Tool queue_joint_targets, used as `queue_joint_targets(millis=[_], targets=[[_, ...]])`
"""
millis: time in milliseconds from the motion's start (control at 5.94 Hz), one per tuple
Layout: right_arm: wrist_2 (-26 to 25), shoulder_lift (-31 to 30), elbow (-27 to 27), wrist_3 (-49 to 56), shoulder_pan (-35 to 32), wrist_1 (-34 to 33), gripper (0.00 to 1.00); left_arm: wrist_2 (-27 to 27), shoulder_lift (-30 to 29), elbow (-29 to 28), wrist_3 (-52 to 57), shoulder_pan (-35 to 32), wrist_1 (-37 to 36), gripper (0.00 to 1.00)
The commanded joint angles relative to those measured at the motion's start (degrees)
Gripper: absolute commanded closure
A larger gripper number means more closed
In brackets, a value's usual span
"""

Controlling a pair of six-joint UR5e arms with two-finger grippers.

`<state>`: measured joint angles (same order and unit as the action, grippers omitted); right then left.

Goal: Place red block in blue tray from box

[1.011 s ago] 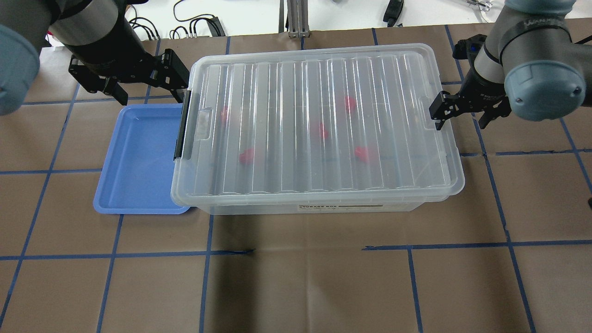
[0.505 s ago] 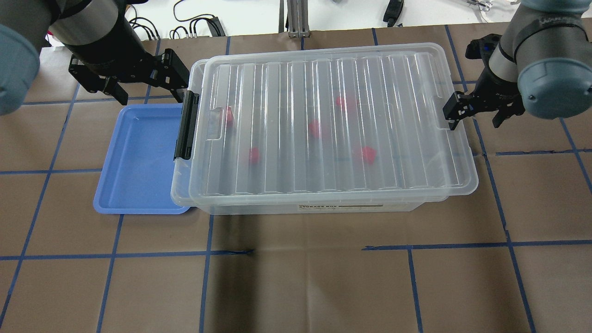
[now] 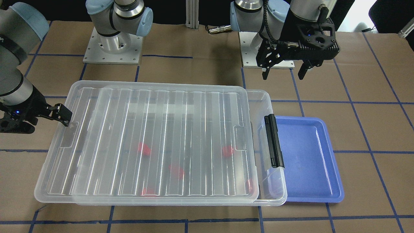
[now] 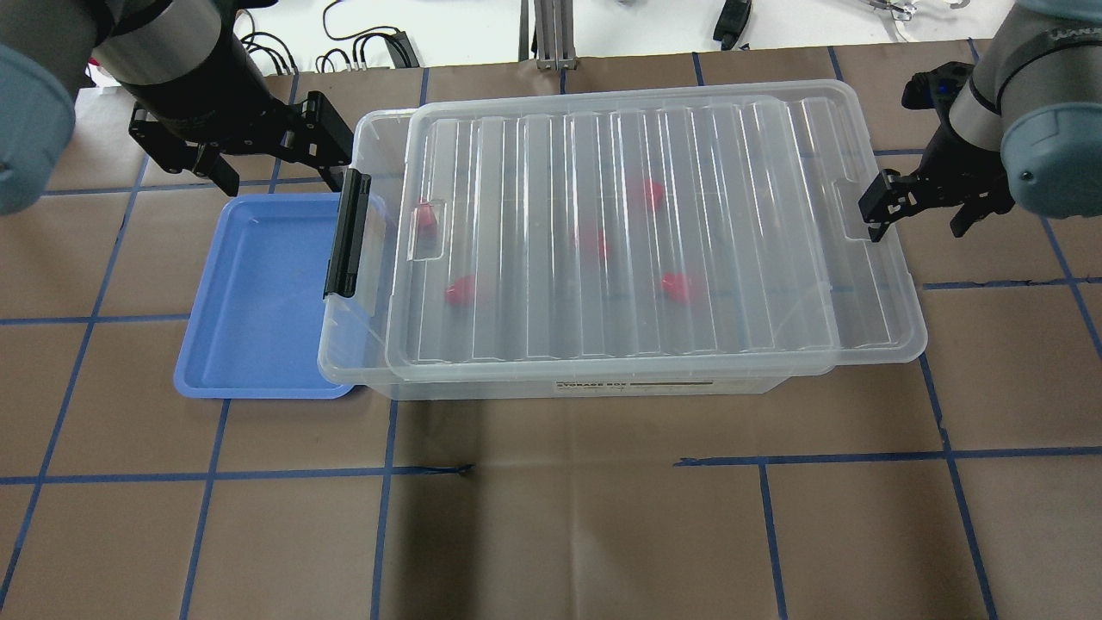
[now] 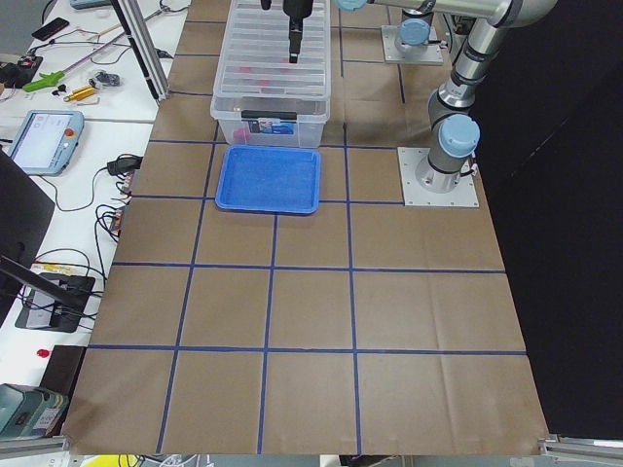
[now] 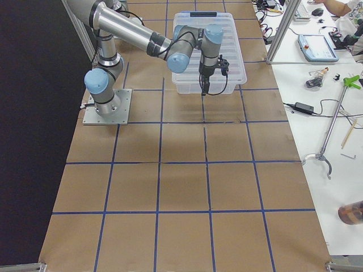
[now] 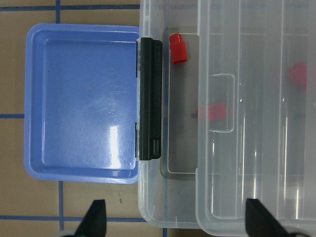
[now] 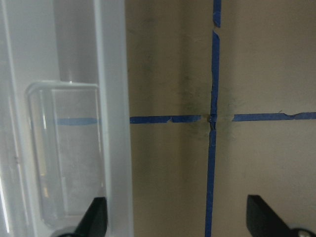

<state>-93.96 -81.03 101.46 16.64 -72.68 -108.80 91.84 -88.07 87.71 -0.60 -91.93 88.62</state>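
The ribbed clear plastic lid (image 4: 732, 215) overhangs the clear plastic box (image 4: 482, 387) toward the counter's right edge; the left claw (image 4: 280, 176) and the right claw (image 4: 914, 231) are both spread.

I record two arms of silver-grey tube with pale blue joint caps (image 3: 146, 18). Each stands on a square silver base plate (image 3: 97, 55) with screws round its edge. A black cable (image 3: 266, 19) hangs along the left arm (image 3: 249, 14). The left gripper (image 3: 282, 76) and right gripper (image 4: 913, 228) are matte black. Grey lettering (image 4: 1055, 34) marks the right arm (image 4: 981, 112).

— What covers the table (image 4: 551, 551)?
— Brown paper (image 4: 172, 551) crossed by blue tape lines (image 4: 861, 456).
— And beyond it?
— Black cables (image 4: 398, 47) on a white bench (image 4: 473, 26); a grey touchscreen pendant (image 5: 44, 139) lies at the side.
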Motion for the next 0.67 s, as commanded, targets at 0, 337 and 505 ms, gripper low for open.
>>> queue_joint_targets(millis=[0,337,505], targets=[[-0.2,0.0,-0.1,3.4,2.6,0.0,0.0,-1.1,-0.4,0.0,12.0,-0.1,0.5,0.02],[-0.3,0.0,-0.3,7.1,4.9,-0.5,0.0,-1.3,-2.1,1.3,34.4,-0.4,0.9,0.02],[-0.2,0.0,-0.5,7.5,7.5,-0.4,0.0,-1.2,-2.2,4.9,47.4,-0.6,-0.4,0.03]])
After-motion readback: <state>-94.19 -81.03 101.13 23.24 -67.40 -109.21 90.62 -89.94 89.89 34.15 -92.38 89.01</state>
